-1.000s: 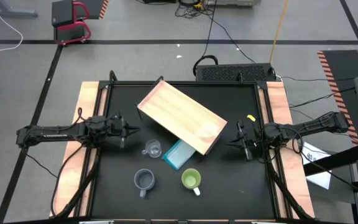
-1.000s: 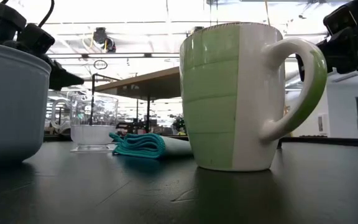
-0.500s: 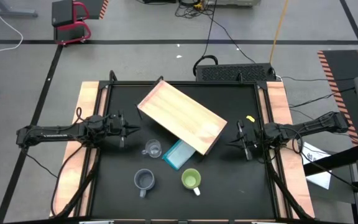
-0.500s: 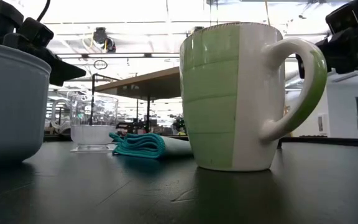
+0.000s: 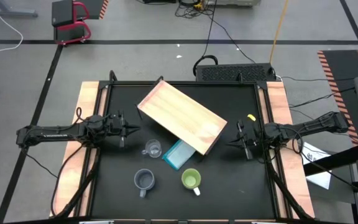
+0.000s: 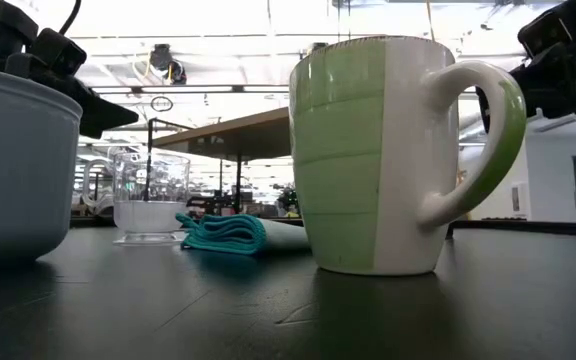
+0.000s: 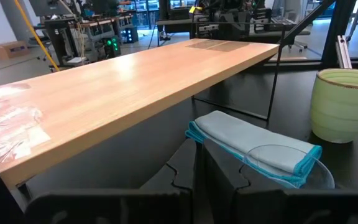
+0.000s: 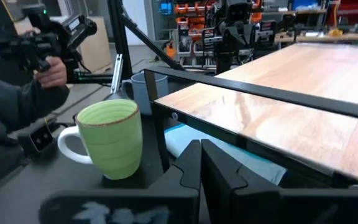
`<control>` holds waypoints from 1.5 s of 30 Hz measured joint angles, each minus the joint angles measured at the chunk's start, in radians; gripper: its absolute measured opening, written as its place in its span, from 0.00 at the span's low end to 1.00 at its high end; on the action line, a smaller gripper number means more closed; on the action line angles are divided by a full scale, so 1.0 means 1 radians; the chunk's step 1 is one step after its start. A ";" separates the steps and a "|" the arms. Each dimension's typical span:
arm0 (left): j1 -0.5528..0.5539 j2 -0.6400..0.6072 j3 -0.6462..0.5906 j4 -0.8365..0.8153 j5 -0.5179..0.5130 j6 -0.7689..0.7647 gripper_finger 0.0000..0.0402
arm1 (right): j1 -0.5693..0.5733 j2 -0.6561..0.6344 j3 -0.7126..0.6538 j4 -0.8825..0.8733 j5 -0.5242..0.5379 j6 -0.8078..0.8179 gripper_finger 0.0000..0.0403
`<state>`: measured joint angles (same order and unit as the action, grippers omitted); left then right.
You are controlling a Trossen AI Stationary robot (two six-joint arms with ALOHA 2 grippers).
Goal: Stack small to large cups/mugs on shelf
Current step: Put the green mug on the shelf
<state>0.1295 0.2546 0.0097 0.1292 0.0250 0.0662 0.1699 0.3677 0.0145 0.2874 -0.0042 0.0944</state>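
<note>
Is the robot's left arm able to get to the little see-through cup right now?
Probably yes. The left gripper hangs beside the glass cup with only bare black table between them. The shelf and blue cloth lie on the cup's other sides.

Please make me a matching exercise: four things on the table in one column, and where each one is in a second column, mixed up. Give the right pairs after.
1. green mug
2. grey mug
3. glass cup
4. blue cloth

A. partly under the wooden shelf
B. front of table, right of the grey mug
C. front of table, farthest left
D. between the left gripper and the cloth

Pairs: 1-B, 2-C, 3-D, 4-A
</note>
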 joint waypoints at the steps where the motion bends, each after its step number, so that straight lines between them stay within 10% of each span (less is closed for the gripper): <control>1: 0.000 0.000 0.000 0.000 0.000 0.000 0.08 | 0.000 0.000 0.000 0.000 0.000 0.007 0.00; 20: 0.000 0.000 0.000 0.003 0.000 -0.023 0.08 | 0.035 0.063 0.117 0.121 -0.030 -0.212 0.00; 45: 0.000 0.000 0.001 0.002 0.000 -0.056 0.08 | 0.373 0.575 0.490 0.152 0.059 -0.343 0.00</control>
<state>0.1295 0.2546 0.0107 0.1314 0.0246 0.0100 0.5431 0.9427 0.5049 0.4392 0.0549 -0.2481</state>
